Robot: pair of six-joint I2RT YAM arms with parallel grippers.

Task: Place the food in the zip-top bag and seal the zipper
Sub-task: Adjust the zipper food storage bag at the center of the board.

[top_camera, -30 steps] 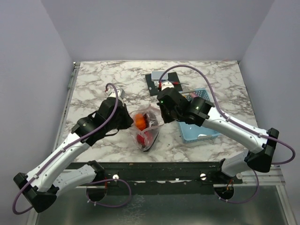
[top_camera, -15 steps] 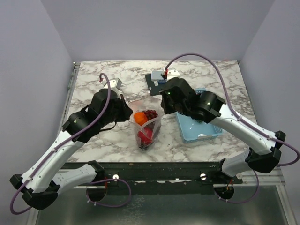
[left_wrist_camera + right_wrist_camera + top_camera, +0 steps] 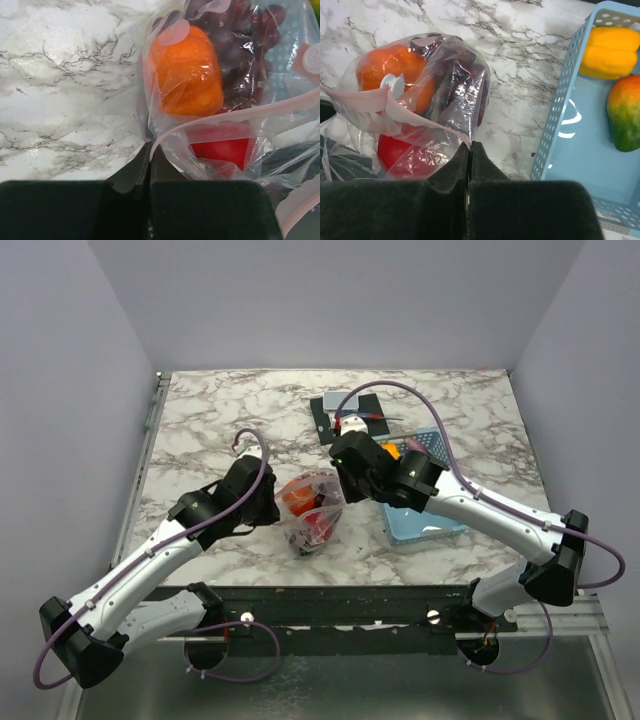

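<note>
Lowered: bag (image 3: 312, 520); left claw (image 3: 150, 150), right claw (image 3: 470, 146) each clamped on its rim. Filling unfinished; I'd next fetch food (image 3: 610, 52) from basket (image 3: 555, 125).

We see a marble table (image 3: 210, 420) carrying the filled zip-top bag (image 3: 312, 518) at centre, a light-blue basket (image 3: 428, 528) just right, a black mat (image 3: 325, 412) behind.

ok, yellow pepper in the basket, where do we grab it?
Probably straight down from above: the walls of the basket block any side approach. Pinch across the middle of the yellow pepper, its shorter span. The red-green piece lies close beside it, so that gap is tight.
</note>
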